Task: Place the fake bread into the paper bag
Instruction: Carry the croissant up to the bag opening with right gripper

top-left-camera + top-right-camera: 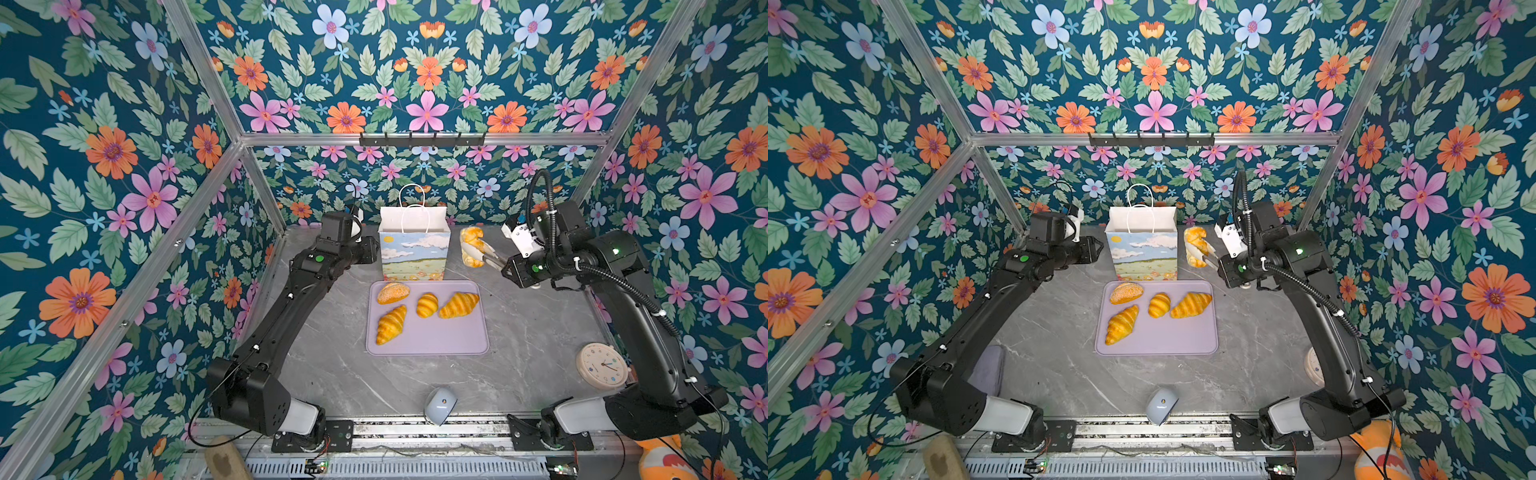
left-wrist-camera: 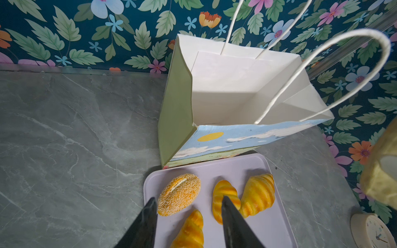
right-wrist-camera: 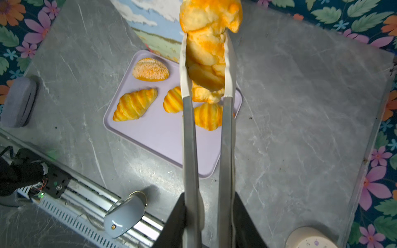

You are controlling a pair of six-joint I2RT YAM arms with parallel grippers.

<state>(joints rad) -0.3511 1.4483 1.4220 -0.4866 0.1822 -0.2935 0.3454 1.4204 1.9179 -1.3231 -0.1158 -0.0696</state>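
Your right gripper [image 3: 209, 225] clamps grey-armed, white-tipped tongs [image 3: 189, 139] pinching a golden-orange fake bread [image 3: 206, 53] beside the sky-printed paper bag [image 1: 413, 249] — left gripper [image 2: 189, 216] (empty) gapes.

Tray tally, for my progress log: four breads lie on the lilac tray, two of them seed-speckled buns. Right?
Not quite: only one seed-speckled bun lies on the lilac tray; the count of four is right, as both top views show.

table [image 1: 532, 324]: tray [image 1: 449, 336], paper bag [image 1: 413, 253], clock [image 1: 601, 365]
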